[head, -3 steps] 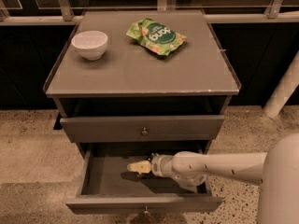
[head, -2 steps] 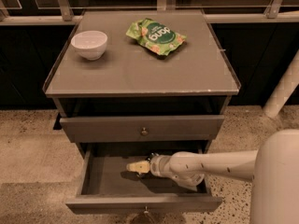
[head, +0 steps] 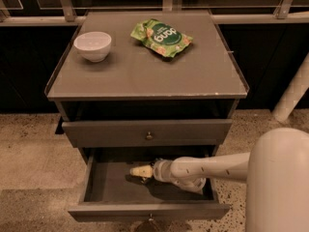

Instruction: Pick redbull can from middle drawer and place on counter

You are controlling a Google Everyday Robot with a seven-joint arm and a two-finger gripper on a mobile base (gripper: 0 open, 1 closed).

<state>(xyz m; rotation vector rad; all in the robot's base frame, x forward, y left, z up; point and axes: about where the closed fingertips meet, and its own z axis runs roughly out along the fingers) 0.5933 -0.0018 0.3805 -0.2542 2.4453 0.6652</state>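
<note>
One arm reaches in from my right, its end effector [head: 141, 170] low inside the open middle drawer [head: 108, 186], presumably because the redbull can lies there; I cannot see the can, and the end effector is open.

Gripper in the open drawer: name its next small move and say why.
Probably ease the gripper down onto whatever lies under its tip. It is inside the open middle drawer, the redbull can cannot be made out there, and the counter holds only a bowl and snack bag.
</note>
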